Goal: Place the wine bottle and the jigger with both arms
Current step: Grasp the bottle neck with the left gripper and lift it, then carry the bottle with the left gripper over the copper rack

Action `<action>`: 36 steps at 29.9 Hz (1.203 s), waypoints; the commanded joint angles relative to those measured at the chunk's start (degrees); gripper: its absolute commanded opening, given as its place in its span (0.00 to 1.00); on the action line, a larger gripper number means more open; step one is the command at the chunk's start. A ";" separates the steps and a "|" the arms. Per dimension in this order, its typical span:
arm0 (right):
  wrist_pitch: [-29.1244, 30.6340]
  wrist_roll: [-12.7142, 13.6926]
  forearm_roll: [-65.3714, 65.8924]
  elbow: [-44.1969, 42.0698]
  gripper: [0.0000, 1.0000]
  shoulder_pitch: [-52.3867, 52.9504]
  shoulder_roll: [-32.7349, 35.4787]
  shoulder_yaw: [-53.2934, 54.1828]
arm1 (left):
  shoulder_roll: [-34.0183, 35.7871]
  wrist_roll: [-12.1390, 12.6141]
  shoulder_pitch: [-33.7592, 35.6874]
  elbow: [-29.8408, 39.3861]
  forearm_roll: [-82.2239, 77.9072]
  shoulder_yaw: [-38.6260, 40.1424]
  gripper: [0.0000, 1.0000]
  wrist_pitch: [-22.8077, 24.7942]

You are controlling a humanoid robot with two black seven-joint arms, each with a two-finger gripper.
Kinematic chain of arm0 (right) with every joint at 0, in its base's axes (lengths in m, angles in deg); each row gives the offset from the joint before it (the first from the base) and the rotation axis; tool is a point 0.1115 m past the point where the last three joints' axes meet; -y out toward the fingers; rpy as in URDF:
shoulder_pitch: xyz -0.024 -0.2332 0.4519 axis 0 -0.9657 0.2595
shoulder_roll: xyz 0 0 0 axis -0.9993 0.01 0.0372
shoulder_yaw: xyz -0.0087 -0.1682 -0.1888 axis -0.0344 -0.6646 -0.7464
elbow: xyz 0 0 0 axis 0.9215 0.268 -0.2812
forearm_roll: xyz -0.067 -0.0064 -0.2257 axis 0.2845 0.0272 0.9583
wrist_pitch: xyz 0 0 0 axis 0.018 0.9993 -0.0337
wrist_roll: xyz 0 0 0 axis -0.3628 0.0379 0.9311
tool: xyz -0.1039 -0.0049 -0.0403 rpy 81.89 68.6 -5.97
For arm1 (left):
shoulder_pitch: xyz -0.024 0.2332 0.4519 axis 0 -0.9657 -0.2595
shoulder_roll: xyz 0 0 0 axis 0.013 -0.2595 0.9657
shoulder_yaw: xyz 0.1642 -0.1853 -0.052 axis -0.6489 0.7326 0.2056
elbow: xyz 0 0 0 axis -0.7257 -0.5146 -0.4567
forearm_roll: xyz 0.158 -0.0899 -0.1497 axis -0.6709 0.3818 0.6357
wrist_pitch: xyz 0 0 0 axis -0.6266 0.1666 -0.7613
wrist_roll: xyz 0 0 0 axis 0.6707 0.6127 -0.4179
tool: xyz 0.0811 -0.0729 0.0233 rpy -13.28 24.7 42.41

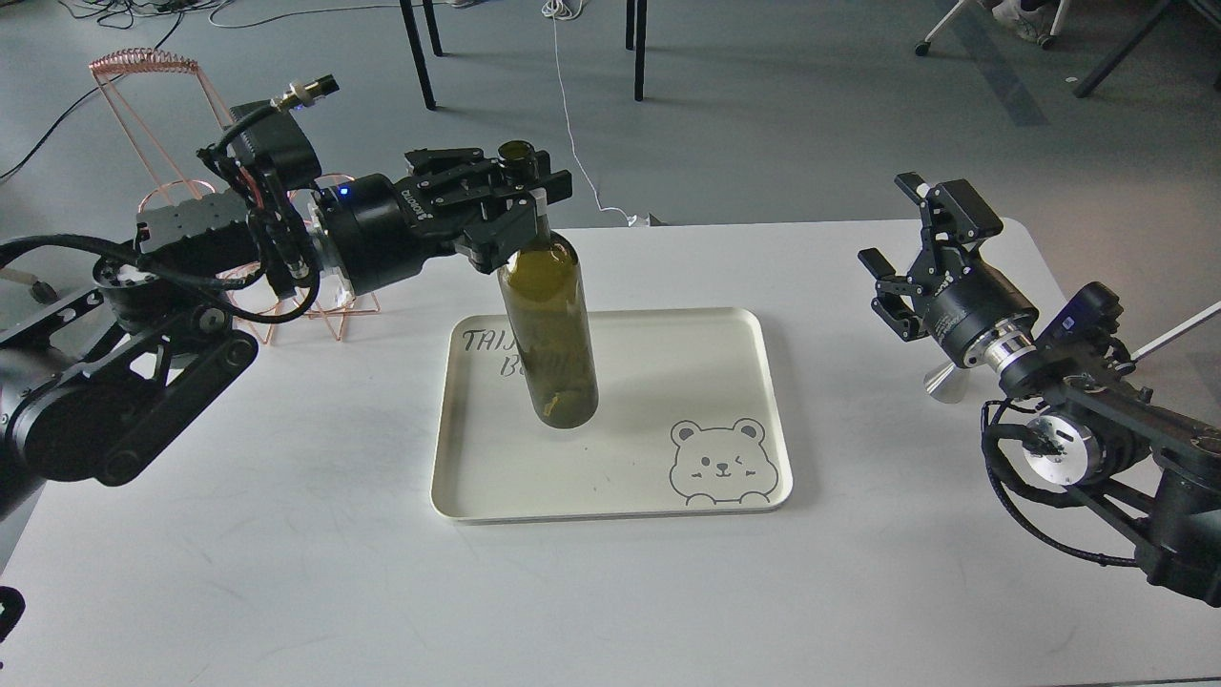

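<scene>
The dark olive-green wine bottle (548, 315) is over the cream tray (777, 401), leaning slightly, its base near the tray's middle. My left gripper (524, 204) is shut on the bottle's neck just below the mouth, coming in from the left. The silver jigger (944, 380) stands on the white table at the right, mostly hidden behind my right wrist; only its flared foot shows. My right gripper (887, 221) is open and empty, held above the table just left of and above the jigger.
The tray has a bear drawing (720, 463) at its front right and writing behind the bottle. A copper wire rack (143, 105) stands at the table's back left behind my left arm. Chair and table legs stand on the floor beyond.
</scene>
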 commanded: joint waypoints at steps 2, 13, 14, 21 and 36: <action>0.00 0.00 -0.01 -0.01 0.99 0.00 0.00 0.00 | 5.44 -0.01 7.95 0.39 7.39 -0.22 0.12 0.55; 0.00 0.00 0.07 -0.10 0.99 -0.35 -0.62 0.00 | 15.64 -0.01 19.74 -14.36 11.10 -0.40 0.13 6.88; 0.00 0.00 0.07 -0.10 0.99 -0.35 -0.62 0.00 | 16.08 -0.01 20.00 -16.38 11.01 -0.40 0.13 6.88; 0.00 0.00 0.16 -0.10 0.99 -0.35 -0.62 0.00 | 16.53 -0.01 21.14 -23.86 10.31 -6.63 0.13 4.60; 0.00 0.00 0.86 -0.10 0.99 -0.96 -0.62 0.00 | 15.39 -0.01 21.23 -27.29 10.22 -11.12 0.13 2.57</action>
